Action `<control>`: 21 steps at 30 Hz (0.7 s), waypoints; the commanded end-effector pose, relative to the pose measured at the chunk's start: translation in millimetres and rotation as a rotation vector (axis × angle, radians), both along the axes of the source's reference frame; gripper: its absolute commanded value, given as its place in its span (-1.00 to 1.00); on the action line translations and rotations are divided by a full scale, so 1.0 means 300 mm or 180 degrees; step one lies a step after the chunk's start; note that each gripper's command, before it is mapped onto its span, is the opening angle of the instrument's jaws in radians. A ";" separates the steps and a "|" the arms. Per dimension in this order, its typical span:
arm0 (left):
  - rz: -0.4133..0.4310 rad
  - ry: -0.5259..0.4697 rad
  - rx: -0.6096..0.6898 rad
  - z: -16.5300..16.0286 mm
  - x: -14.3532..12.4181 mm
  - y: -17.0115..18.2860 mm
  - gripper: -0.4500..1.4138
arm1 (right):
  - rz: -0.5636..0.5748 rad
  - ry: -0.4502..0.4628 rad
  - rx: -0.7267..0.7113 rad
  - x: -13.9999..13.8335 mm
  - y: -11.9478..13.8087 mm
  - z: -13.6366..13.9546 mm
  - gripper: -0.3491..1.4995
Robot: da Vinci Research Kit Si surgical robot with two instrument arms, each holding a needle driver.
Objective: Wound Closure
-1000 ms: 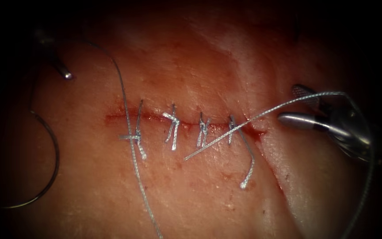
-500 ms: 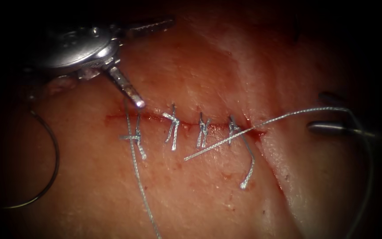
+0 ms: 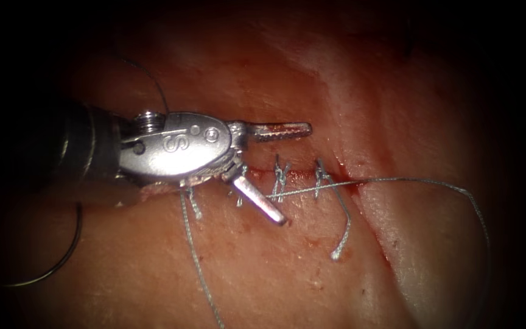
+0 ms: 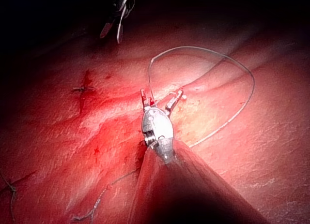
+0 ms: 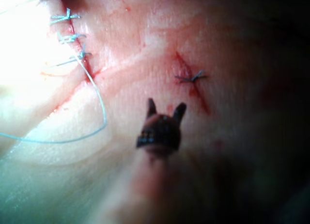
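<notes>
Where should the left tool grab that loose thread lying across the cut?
Probably near its free end, coming from the left: the thread lies straight there, between the left tool's open fingers. It and the right tool hold nothing; the needle lies on the tissue, left of the cut.

readable marks: one | mark: the letter "S" | stands on: the silver wrist body of the left tool (image 3: 284, 173), just behind its two jaws, on the side that faces the endoscope | elsewhere: no other letters, numbers, brands or signs can be read on the tissue (image 3: 275, 268) or thread (image 3: 409, 180)
</notes>
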State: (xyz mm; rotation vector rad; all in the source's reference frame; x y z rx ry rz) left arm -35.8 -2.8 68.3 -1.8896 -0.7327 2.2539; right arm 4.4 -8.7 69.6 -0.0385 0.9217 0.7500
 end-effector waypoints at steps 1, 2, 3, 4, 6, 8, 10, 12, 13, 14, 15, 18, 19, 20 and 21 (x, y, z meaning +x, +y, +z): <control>0.0072 0.0078 -0.0045 0.004 -0.0032 -0.003 -0.02 | -0.0019 0.0106 0.0002 0.0072 -0.0011 -0.0017 0.87; 0.0118 0.0128 -0.0090 0.006 -0.0043 -0.005 -0.02 | -0.0026 0.0159 0.0002 0.0094 -0.0020 -0.0035 0.87; 0.0228 0.0229 -0.0225 0.010 -0.0065 -0.009 -0.02 | -0.0109 0.0314 0.0024 0.0143 -0.0046 -0.0073 0.85; 0.0228 0.0229 -0.0225 0.010 -0.0065 -0.009 -0.02 | -0.0109 0.0314 0.0024 0.0143 -0.0046 -0.0073 0.85; 0.0311 0.0304 -0.0322 0.013 -0.0081 -0.011 -0.01 | -0.0169 0.0398 0.0033 0.0181 -0.0071 -0.0096 0.83; 0.0426 0.0409 -0.0438 0.017 -0.0098 -0.012 0.05 | -0.0205 0.0427 0.0037 0.0219 -0.0098 -0.0111 0.83; 0.0526 0.0492 -0.0558 0.020 -0.0112 -0.011 0.10 | -0.0216 0.0447 0.0030 0.0243 -0.0115 -0.0115 0.83; 0.0607 0.0525 -0.0677 0.022 -0.0123 -0.010 0.10 | -0.0220 0.0451 0.0025 0.0261 -0.0126 -0.0113 0.83; 0.0647 0.0548 -0.0761 0.023 -0.0132 -0.010 0.10 | -0.0218 0.0450 0.0021 0.0267 -0.0130 -0.0110 0.83; 0.0676 0.0573 -0.0825 0.024 -0.0140 -0.010 0.10 | -0.0217 0.0449 0.0019 0.0270 -0.0131 -0.0108 0.83; 0.0708 0.0584 -0.0884 0.025 -0.0147 -0.009 0.10 | -0.0223 0.0453 0.0017 0.0274 -0.0133 -0.0104 0.83; 0.0831 0.0635 -0.1124 0.029 -0.0173 -0.009 0.10 | -0.0221 0.0451 0.0006 0.0284 -0.0141 -0.0094 0.83; 0.0865 0.0647 -0.1184 0.030 -0.0181 -0.010 0.10 | -0.0228 0.0456 0.0005 0.0288 -0.0144 -0.0091 0.83; 0.0906 0.0667 -0.1246 0.031 -0.0192 -0.010 0.10 | -0.0235 0.0462 0.0004 0.0293 -0.0148 -0.0088 0.83; 0.0931 0.0678 -0.1288 0.032 -0.0200 -0.011 0.10 | -0.0235 0.0462 0.0001 0.0297 -0.0152 -0.0087 0.83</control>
